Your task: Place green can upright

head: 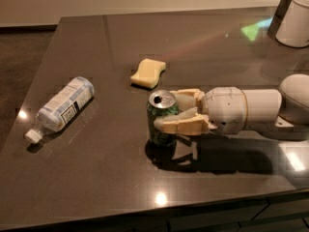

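On the table (pixel 96 178), the pincer (pixel 166 111) releases the silver-topped green can (pixel 161 135).

One camera looks down from above.
The table (pixel 96 178) is close; the gripper (pixel 167 111) sits at the right, releasing the green can (pixel 161 101).

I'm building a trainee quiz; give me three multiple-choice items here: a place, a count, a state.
1. The yellow sponge lies: A on the floor; B beyond the green can; C on a plate.
2. Plastic bottles in view: A one; B two; C three.
3. The green can is: A on its side; B upright, being released by the tool reaching from the right; C crushed.
Answers: 1 B, it sits farther back on the table. 2 A, one lies at left. 3 B, its silver top faces up.
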Controlling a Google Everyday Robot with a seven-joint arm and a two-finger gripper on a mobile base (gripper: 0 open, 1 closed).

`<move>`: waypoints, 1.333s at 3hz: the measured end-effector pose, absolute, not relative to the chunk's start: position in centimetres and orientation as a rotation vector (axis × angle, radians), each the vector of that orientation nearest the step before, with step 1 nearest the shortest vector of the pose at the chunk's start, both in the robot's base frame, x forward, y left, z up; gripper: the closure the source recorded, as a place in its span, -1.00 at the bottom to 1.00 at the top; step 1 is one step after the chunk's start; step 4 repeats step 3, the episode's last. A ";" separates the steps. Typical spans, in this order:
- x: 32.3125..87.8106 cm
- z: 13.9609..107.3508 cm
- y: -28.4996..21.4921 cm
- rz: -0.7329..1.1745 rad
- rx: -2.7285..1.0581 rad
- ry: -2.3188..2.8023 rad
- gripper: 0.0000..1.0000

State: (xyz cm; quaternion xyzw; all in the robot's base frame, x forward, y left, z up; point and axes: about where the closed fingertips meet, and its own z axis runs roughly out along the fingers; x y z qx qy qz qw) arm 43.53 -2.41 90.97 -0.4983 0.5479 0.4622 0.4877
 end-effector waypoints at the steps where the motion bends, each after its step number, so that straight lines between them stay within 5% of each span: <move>1: 43.4 91.1 -2.2 1.125 -1.216 1.329 -0.69; 2: 43.4 91.2 -1.9 1.126 -1.222 1.326 -1.00; 4: 43.3 91.2 -1.9 1.126 -1.222 1.326 -1.00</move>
